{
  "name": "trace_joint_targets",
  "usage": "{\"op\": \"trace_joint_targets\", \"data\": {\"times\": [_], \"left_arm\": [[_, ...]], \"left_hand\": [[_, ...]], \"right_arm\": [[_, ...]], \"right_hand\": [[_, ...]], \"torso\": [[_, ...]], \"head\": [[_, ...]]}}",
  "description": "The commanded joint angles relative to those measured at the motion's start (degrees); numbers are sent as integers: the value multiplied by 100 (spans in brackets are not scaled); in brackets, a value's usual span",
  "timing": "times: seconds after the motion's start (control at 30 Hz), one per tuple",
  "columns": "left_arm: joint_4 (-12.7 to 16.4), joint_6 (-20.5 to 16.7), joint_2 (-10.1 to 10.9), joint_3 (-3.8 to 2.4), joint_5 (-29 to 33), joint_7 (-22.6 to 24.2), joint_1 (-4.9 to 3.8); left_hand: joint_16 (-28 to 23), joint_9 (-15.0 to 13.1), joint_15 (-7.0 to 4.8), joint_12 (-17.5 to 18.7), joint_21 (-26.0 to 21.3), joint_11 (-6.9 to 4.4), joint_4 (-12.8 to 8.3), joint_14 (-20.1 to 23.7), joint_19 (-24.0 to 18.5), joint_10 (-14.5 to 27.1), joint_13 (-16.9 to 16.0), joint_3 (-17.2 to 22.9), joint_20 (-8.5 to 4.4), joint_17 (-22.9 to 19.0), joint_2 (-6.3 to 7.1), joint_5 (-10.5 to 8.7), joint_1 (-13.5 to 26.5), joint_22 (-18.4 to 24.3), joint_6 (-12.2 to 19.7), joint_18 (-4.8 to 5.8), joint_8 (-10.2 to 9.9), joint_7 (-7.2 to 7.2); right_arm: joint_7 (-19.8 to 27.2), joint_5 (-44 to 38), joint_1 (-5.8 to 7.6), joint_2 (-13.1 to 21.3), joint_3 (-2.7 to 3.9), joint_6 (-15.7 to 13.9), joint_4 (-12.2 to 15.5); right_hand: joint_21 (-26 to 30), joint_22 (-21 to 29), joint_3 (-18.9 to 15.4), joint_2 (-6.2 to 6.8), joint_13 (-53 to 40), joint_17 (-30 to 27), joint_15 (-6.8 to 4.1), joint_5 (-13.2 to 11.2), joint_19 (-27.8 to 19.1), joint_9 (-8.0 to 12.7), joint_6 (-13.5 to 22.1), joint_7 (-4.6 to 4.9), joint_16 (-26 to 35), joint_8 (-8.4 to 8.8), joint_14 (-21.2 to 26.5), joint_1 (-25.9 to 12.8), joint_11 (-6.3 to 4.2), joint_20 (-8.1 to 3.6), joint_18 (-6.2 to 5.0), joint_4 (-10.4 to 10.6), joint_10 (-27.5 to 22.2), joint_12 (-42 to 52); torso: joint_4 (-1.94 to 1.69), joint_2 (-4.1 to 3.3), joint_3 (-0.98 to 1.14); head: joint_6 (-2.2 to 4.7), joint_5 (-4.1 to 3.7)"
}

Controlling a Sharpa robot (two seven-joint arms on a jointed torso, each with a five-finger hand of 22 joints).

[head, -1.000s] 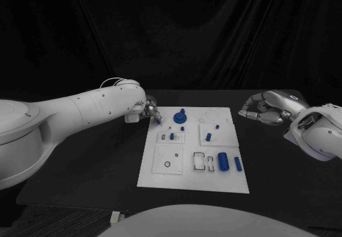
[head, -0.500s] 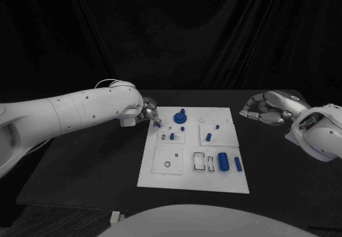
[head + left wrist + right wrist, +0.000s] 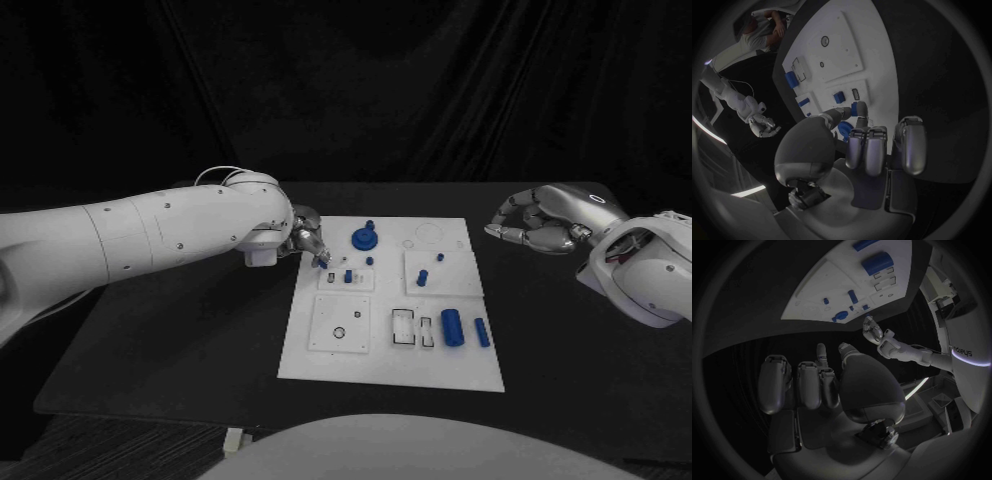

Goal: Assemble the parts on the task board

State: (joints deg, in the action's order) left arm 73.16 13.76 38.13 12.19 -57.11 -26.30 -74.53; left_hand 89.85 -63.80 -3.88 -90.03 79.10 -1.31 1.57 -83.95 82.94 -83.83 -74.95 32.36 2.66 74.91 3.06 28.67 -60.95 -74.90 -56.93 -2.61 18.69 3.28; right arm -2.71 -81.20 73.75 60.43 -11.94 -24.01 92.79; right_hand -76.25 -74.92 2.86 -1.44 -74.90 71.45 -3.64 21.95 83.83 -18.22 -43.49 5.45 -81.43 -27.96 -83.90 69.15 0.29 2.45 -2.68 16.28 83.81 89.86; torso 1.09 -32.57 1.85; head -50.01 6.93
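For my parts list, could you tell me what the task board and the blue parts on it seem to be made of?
The task board looks like matte white plastic: flat, even, with no glare. The blue parts, such as the big cylinder, look like moulded or printed plastic, uniformly coloured with a dull sheen. Neither is certain from looks alone.

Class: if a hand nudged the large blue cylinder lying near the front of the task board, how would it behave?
The large blue cylinder lies on its side, so it would probably roll. It looks rigid, likely plastic and light. Its smooth surface may slip on the task board.
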Motion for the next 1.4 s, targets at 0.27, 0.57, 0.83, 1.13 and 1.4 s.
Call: {"op": "trace_joint_targets", "data": {"times": [0.27,0.57,0.83,1.13,1.4], "left_arm": [[35,-191,-51,-4,13,-69,51],[22,-291,-90,-3,13,-54,113],[-1,-361,-100,-3,13,-37,163],[-11,-358,-125,-2,13,-14,214],[-26,-360,-132,-2,13,3,242]], "left_hand": [[15,10,11,3,-14,20,-625,-605,16,-617,-1505,639,3,1509,-96,-55,-30,-1134,40,-23,-40,-25],[15,13,12,3,-7,21,-629,-605,21,-617,-1505,638,3,1509,-108,-69,-35,-1136,44,-22,-46,-24],[15,13,12,3,-7,21,-630,-605,22,-617,-1505,638,3,1509,-110,-71,-37,-1136,45,-21,-47,-23],[15,14,12,3,-11,22,-633,-605,20,-617,-1505,636,3,1509,-112,-77,-38,-1135,46,-22,-49,-23],[15,14,12,3,-11,22,-633,-605,20,-617,-1505,636,3,1509,-112,-77,-38,-1135,46,-22,-49,-23]], "right_arm": [[-91,-13,-17,8,4,1,14],[-73,-13,-22,-6,4,-10,6],[-66,-13,-26,3,4,-16,8],[-61,-13,-33,7,4,-19,7],[-56,-13,-42,7,4,-24,6]], "right_hand": [[16,-1078,-21,6,-1510,-6,27,23,106,6,-49,-7,34,-1,-292,41,33,40,-55,-7,619,14],[16,-1078,-21,6,-1510,-6,27,23,106,6,-49,-7,34,-1,-292,41,33,40,-55,-7,619,14],[25,-1076,-29,13,-1510,-16,25,30,103,10,-50,-7,40,1,-289,46,32,39,-57,-5,619,14],[25,-1076,-29,13,-1510,-16,25,30,103,10,-50,-7,40,1,-289,46,32,39,-57,-5,619,14],[25,-1076,-29,13,-1510,-16,25,30,103,10,-50,-7,40,1,-289,46,32,39,-57,-5,619,14]], "torso": [[3,-12,-6],[4,-11,-6],[2,-13,-6],[4,-11,-5],[2,-11,-5]], "head": [[1,20],[1,27],[1,13],[1,12],[1,22]]}}
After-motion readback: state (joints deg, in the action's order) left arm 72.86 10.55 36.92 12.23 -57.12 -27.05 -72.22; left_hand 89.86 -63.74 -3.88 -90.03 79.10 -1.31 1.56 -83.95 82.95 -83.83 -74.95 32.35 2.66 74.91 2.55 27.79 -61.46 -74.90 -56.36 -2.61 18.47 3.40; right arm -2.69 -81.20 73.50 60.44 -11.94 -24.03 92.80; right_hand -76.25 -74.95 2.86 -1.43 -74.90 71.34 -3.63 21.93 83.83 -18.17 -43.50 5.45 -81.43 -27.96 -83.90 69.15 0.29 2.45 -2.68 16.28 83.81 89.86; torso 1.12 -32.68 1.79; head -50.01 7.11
